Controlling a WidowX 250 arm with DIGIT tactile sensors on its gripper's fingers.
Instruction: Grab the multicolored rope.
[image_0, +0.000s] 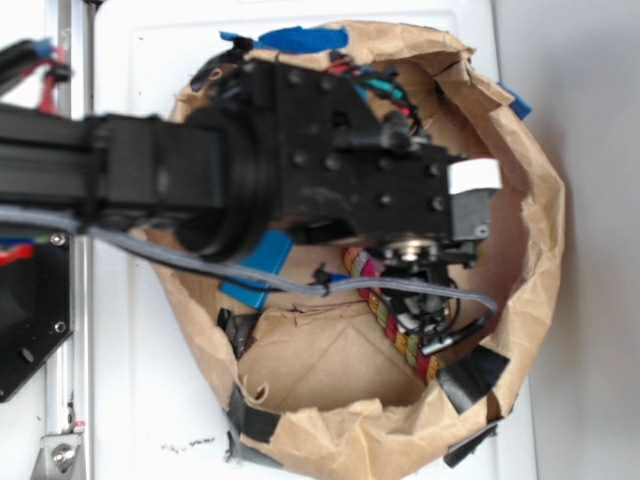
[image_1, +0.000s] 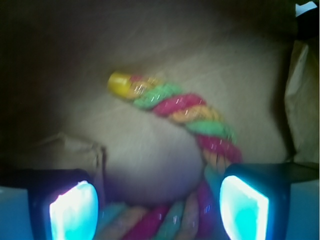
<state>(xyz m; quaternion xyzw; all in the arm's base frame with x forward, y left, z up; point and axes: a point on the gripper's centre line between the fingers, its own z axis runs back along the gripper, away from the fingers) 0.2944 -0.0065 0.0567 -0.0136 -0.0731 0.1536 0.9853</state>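
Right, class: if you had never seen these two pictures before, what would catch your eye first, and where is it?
In the wrist view, the multicolored rope stands out: red, yellow and green strands curving across brown paper and down between the two glowing fingers at the bottom edge. In the exterior view, the big black robot arm fills the middle, reaching over a crumpled brown paper bag, with a blue block peeking out beneath it.

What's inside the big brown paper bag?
Inside the paper bag: the multicolored rope, a blue block and the end effector. The arm hides much of the floor.
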